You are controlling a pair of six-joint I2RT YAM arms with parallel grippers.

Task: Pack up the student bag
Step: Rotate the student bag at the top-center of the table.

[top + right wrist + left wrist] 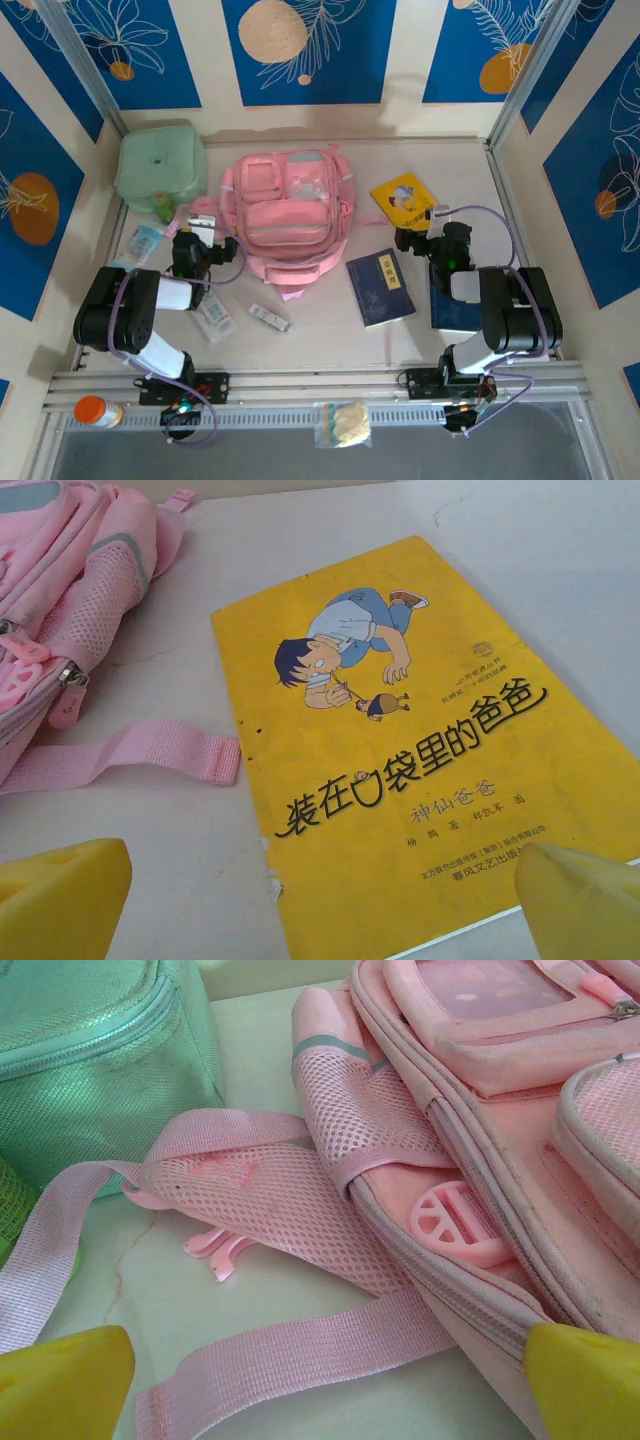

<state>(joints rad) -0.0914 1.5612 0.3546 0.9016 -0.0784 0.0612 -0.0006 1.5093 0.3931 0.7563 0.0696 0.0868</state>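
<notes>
Left claw is gaping empty at the student bag's eight o'clock; right claw, likewise, at the yellow book's five o'clock.

Pink student bag, mesh weave on side pocket, grey-green trim band. Mint-green soft case, slight sheen. Yellow book, black lettering, cartoon boy in blue. Navy book. Yellow fingertips. Blue wall panels, white leaf outlines, orange and cream discs.

L gripper sits just beside pink student bag, w/ mint case beyond it. R gripper points at yellow book; blue book to its left.
</notes>
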